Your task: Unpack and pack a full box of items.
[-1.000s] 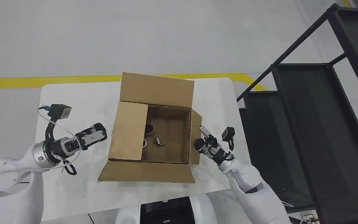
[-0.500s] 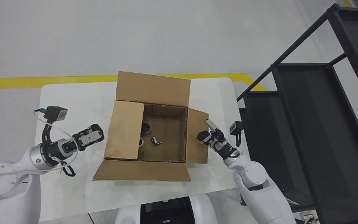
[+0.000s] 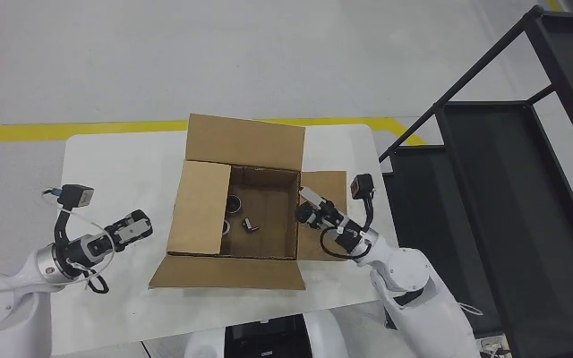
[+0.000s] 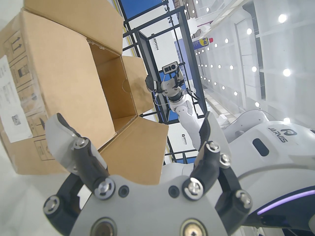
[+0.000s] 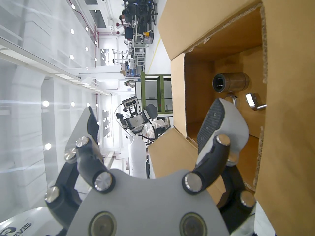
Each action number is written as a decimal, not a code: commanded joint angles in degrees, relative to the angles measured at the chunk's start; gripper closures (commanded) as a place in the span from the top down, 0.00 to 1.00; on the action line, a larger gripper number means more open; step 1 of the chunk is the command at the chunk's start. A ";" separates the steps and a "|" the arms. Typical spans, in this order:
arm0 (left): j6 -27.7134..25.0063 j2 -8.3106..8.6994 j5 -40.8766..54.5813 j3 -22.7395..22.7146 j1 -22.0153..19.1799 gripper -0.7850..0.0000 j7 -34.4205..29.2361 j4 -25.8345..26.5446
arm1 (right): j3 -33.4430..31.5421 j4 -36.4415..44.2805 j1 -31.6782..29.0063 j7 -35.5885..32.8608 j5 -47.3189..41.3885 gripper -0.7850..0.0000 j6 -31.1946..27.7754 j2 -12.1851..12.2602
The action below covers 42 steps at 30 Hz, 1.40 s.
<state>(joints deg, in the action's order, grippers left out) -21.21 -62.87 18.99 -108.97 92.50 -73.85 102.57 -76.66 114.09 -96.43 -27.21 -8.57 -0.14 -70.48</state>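
An open cardboard box (image 3: 246, 140) stands mid-table with all its flaps but the left one folded outward. On its floor lie a dark metal cylinder (image 3: 235, 205) (image 5: 231, 82), a small silver part (image 3: 252, 224) (image 5: 254, 100) and a ring (image 5: 232, 100). My right gripper (image 3: 307, 211) (image 5: 152, 121) is open at the box's right rim, above the right flap (image 3: 333, 183), with one finger (image 5: 216, 119) over the opening. My left gripper (image 3: 134, 225) (image 4: 133, 128) is open and empty, out to the left of the box (image 4: 61, 74) and apart from it. The right gripper (image 4: 150, 84) is at the far wall in the left wrist view.
The white table (image 3: 116, 161) has bare room left of the box and a narrow strip on the right. A black metal rack (image 3: 483, 179) stands just beyond the table's right edge. The near flap (image 3: 228, 273) reaches toward the front edge.
My right gripper moved left from outside the box to its right rim, and the right flap now lies flat outward. My left gripper drew back leftward. The box shifted slightly.
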 commanded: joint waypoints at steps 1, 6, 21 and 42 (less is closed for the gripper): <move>-0.98 0.14 0.97 -1.39 1.23 1.00 0.33 -0.53 | 1.72 0.69 1.46 -0.13 2.06 1.00 3.01 -0.04; -3.83 0.45 3.57 -3.77 3.83 1.00 -0.12 -2.22 | 6.00 0.84 5.59 -0.98 5.56 1.00 11.85 -0.26; -5.22 0.62 5.69 -4.39 4.82 1.00 -1.15 -3.15 | 10.18 -1.73 10.86 0.83 3.67 1.00 17.83 -1.09; -5.22 0.62 5.69 -4.39 4.82 1.00 -1.15 -3.15 | 10.18 -1.73 10.86 0.83 3.67 1.00 17.83 -1.09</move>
<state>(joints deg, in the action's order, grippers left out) -26.43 -62.25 24.68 -113.36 97.32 -75.00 99.43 -66.48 112.36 -85.57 -26.37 -4.90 17.70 -71.57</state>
